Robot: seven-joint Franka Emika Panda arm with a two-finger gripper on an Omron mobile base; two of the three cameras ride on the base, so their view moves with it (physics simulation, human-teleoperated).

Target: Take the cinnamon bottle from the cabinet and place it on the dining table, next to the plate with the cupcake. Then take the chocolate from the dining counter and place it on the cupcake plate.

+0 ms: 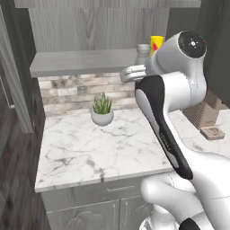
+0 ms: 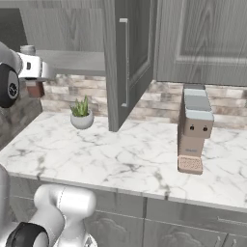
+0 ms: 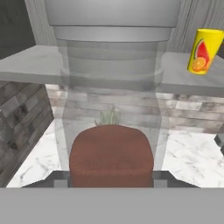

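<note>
The cinnamon bottle (image 3: 111,109) looms large in the hand view: clear glass, grey cap at the top, reddish-brown contents low down. My gripper (image 3: 110,177) is shut on it, one dark fingertip on each side of its base. In the right base view the bottle (image 2: 34,88) hangs upright in the gripper (image 2: 33,77), just in front of the cabinet's pale grey shelf (image 2: 72,61) and above the counter. From the left base side its grey cap (image 1: 143,49) peeks out behind my arm, at the shelf's (image 1: 81,63) right end.
A yellow canister (image 3: 204,50) stands on the shelf right of the bottle. The cabinet door (image 2: 126,62) stands open, swung out over the marble counter (image 1: 90,148). A small potted plant (image 2: 81,115) sits below the shelf, and a coffee machine (image 2: 194,128) at the right.
</note>
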